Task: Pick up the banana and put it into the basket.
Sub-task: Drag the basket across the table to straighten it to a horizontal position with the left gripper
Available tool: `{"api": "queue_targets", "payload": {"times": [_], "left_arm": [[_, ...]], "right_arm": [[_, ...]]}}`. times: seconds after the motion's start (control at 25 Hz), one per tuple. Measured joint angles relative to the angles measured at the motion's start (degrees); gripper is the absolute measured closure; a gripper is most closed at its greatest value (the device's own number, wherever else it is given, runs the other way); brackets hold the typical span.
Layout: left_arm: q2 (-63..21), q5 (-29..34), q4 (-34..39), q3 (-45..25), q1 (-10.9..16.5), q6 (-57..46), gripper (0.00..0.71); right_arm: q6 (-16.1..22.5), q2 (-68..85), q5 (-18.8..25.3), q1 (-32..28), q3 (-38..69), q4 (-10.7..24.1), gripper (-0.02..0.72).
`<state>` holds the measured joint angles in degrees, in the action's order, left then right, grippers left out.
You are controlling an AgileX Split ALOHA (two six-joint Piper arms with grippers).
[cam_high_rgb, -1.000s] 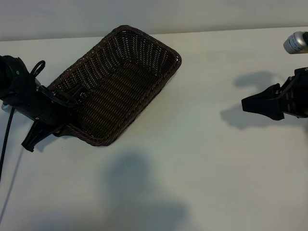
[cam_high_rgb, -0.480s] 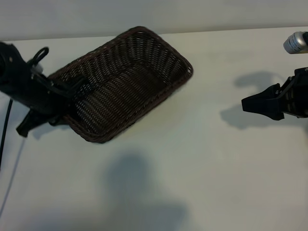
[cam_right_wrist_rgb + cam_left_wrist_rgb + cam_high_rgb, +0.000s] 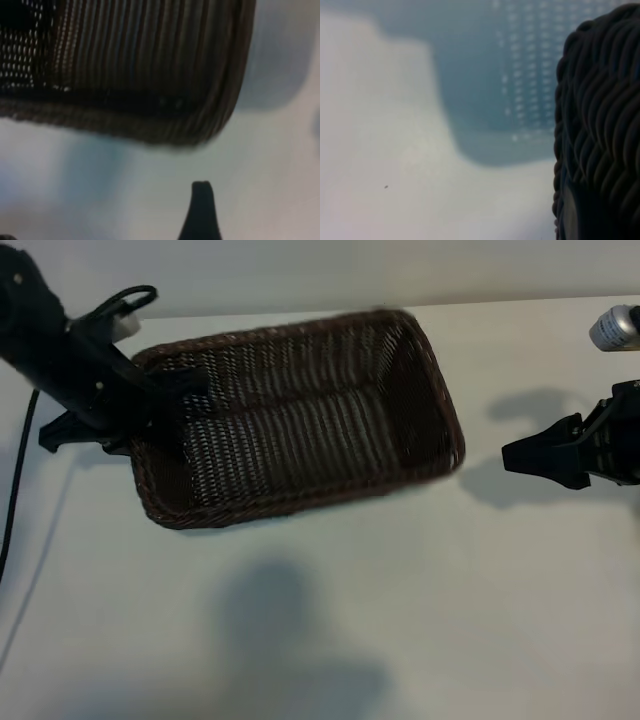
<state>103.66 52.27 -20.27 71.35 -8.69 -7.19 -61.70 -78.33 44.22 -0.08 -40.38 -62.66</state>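
Gripping the basket (image 3: 300,420) rim, left end effector (image 3: 165,400), basket seemingly lifted; right end effector (image 3: 525,455) open, apart

table (image 3: 420,620): white, bare surface | silver cylinder (image 3: 613,328): far right edge, part of right arm

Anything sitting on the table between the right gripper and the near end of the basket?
No. In the exterior view, only bare table with the arm's shadow lies between the right gripper and the basket; no banana shows there.
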Motion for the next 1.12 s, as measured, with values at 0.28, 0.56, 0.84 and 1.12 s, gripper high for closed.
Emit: {"api": "queue_targets", "payload": {"times": [0.28,0.56,0.84,1.12], "left_arm": [[8.18,5.1,0.42,8.59,-0.71,3.05,0.552],[15.41,2.82,-0.23,11.38,-5.76,4.45,0.552],[18.54,1.67,-0.91,12.13,-6.58,4.57,0.552],[18.55,1.67,-0.91,12.2,-6.64,4.61,0.553]], "right_arm": [[0.37,0.0,0.0,0.0,0.0,0.0,0.122],[0.42,0.0,0.0,0.0,0.0,0.0,0.122],[0.42,0.0,0.0,0.0,0.0,0.0,0.122],[0.66,0.0,0.0,0.0,0.0,0.0,0.122]]}}
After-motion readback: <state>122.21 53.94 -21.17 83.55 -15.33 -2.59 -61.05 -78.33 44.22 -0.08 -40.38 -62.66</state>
